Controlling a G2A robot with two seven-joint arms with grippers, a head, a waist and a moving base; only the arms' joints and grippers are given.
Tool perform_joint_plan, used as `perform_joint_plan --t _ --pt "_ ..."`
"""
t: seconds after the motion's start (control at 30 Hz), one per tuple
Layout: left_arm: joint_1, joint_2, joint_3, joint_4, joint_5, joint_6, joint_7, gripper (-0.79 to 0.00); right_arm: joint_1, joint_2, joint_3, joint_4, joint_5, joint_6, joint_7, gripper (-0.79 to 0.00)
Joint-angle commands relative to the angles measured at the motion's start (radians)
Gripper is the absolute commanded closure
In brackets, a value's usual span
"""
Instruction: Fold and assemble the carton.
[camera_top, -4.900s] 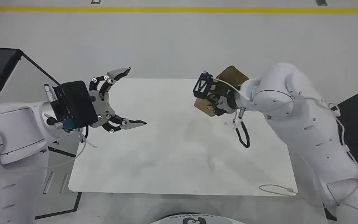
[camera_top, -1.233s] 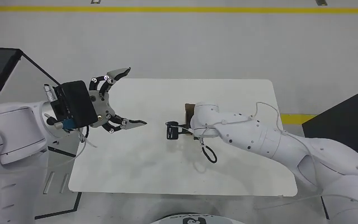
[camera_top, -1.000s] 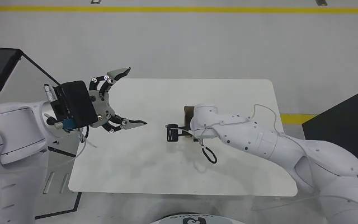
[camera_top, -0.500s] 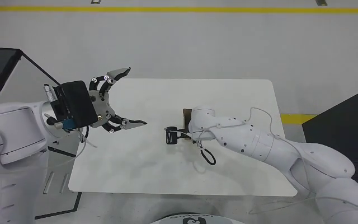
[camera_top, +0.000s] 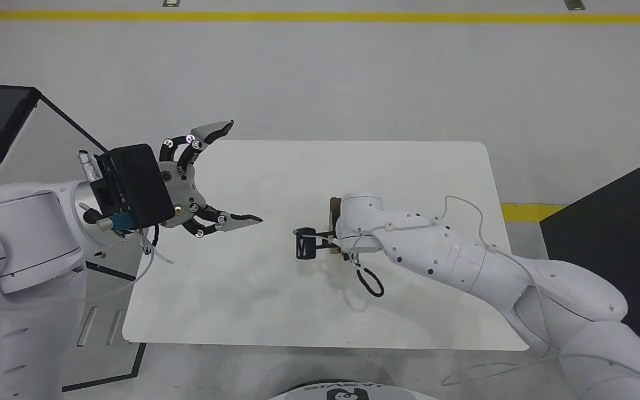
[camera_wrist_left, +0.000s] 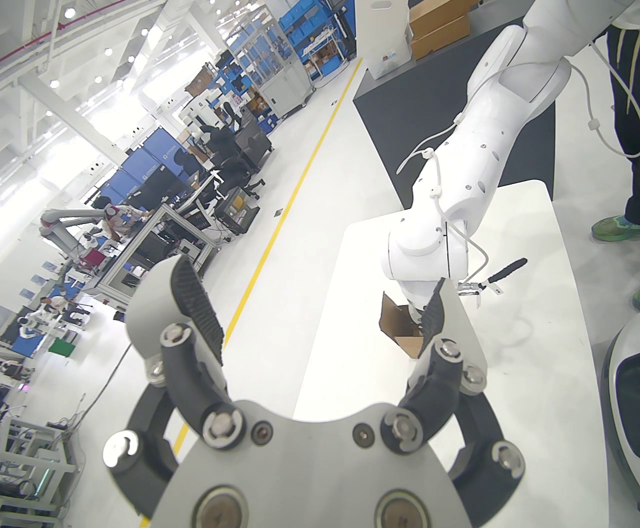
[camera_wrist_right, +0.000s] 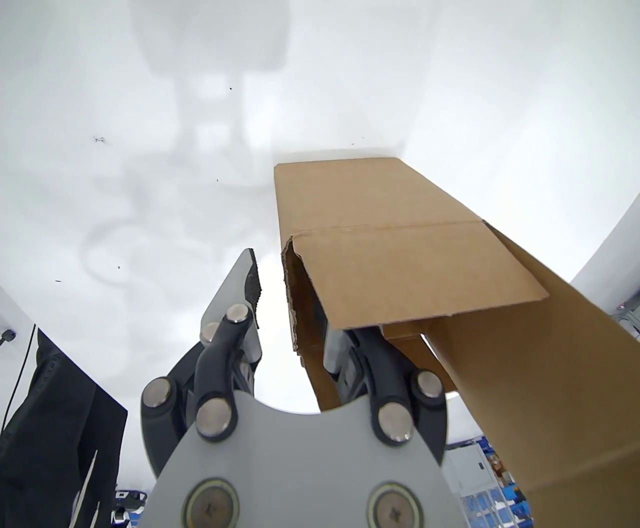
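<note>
**While the carton (camera_top: 333, 207) stands mid-surface, the right pincer (camera_wrist_right: 286, 292) straddles its wall**

Where the right arm (camera_top: 450, 255) bends down over the middle of the white surface (camera_top: 420, 180), the brown carton sits beneath its wrist. From above, just a sliver of cardboard shows at the arm's far side. In the left wrist view the carton (camera_wrist_left: 400, 327) stands on the surface (camera_wrist_left: 345, 360) with its mouth open and one flap upright. In the right wrist view the carton (camera_wrist_right: 400, 260) has one flap (camera_wrist_right: 410, 272) bent outward toward the camera along a crease. A long side panel (camera_wrist_right: 550, 380) runs on past it.

The right pincer is released. One finger (camera_wrist_right: 247, 280) lies outside the carton, apart from the wall, with a strip of white surface showing between the two. The other finger reaches inside behind the bent flap, where its tip is hidden. Whether that inner finger touches the cardboard cannot be told.

The left pincer (camera_top: 243, 171) hangs above the left edge of the surface, well apart from the carton. Its jaws are spread wide and face the carton. From its own wrist view the left pincer (camera_wrist_left: 307, 277) frames the carton just beside one fingertip.

A black cable loop (camera_top: 370, 282) hangs off the right arm on its near side, over the surface. A yellow line (camera_top: 300, 16) crosses the floor beyond the surface's far edge.
</note>
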Motion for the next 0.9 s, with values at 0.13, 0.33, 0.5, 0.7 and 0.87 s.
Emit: perform_joint_plan --t 0.13,0.33,0.5,0.7,0.87 --pt "0.0 0.0 0.0 0.0 0.0 0.0 0.0 -0.785 -0.012 0.017 0.048 -0.038 0.011 0.009 0.001 -0.597" --pt "0.0 0.0 0.0 0.0 0.0 0.0 0.0 -0.785 -0.034 0.062 0.137 -0.128 0.027 0.014 0.012 -0.767" --pt "0.0 0.0 0.0 0.0 0.0 0.0 0.0 -0.785 -0.073 0.112 0.244 -0.21 0.049 0.0 0.0 -0.785" --pt "0.0 0.0 0.0 0.0 0.0 0.0 0.0 -0.785 -0.162 0.173 0.411 -0.237 0.162 -0.054 -0.107 -0.785" --pt "0.0 0.0 0.0 0.0 0.0 0.0 0.0 -0.785 -0.178 0.181 0.441 -0.24 0.207 -0.076 -0.144 -0.785"
